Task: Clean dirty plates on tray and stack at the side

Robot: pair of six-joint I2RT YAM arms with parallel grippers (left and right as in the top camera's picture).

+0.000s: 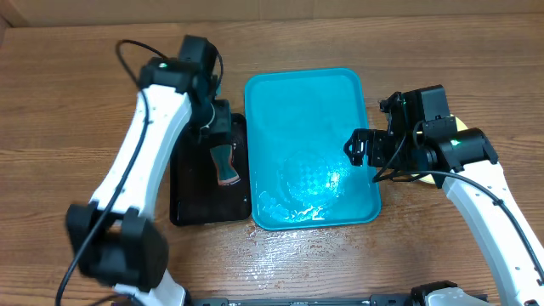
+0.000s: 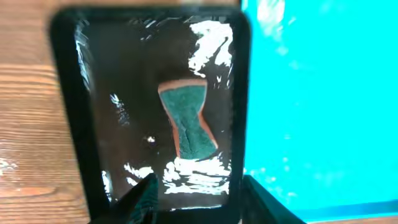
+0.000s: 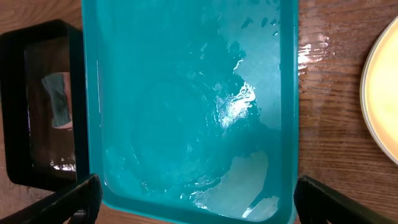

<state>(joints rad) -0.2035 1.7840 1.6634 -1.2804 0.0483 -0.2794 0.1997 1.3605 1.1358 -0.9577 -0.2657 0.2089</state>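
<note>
The turquoise tray (image 1: 310,93) lies mid-table, its floor wet with water and foam (image 3: 249,180). A pale yellow plate (image 3: 384,87) rests on the wood to the tray's right, mostly hidden under my right arm in the overhead view, where only a sliver of the plate (image 1: 460,126) shows. My right gripper (image 3: 199,208) hangs open and wide over the tray's near right part, holding nothing. My left gripper (image 2: 199,208) is open above the black tray (image 2: 68,124). A green sponge (image 2: 188,121) lies loose on that tray, ahead of the fingertips.
The black tray (image 1: 183,195) sits right against the turquoise tray's left side. Water is spilled on the wood (image 1: 280,255) to the right of the turquoise tray. Bare wooden table surrounds both trays.
</note>
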